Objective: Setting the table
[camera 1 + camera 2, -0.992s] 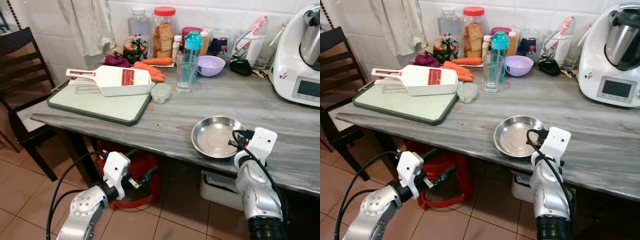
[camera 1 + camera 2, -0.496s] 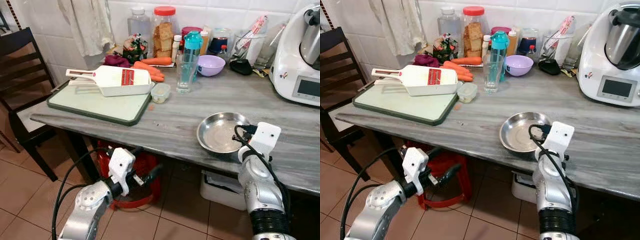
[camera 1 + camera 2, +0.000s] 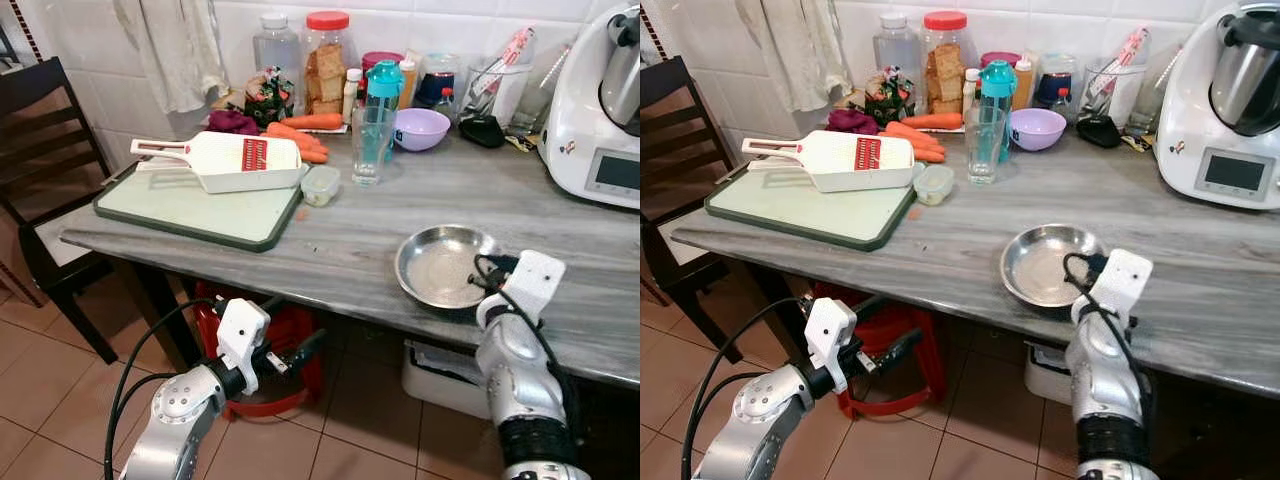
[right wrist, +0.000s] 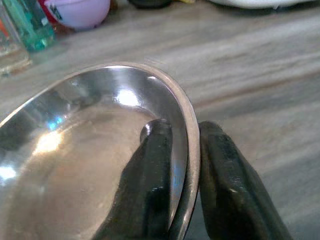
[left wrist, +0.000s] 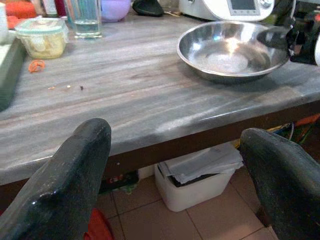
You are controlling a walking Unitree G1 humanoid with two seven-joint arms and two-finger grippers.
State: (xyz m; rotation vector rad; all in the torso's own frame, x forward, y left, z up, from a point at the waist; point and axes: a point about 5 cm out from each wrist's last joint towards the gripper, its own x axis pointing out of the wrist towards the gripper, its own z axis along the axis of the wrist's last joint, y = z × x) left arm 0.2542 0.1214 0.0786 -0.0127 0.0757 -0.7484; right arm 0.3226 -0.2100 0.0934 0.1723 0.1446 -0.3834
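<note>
Steel dish (image 3: 441,264) sits on the grey table (image 3: 350,240) near its front edge, pinched at its rim by the right claw (image 4: 181,150), one finger inside and one outside. Left claw (image 5: 177,165) hangs spread open just off the table edge, above the tiled floor (image 3: 60,400).

— Where was there room around the right gripper (image 4: 181,165)?

— Bare countertop (image 3: 350,245) lay ahead of its steel bowl (image 3: 440,265); the drinking glass (image 3: 371,145), lidded tub (image 3: 321,185) and food processor (image 3: 595,105) crowded farther off.
</note>
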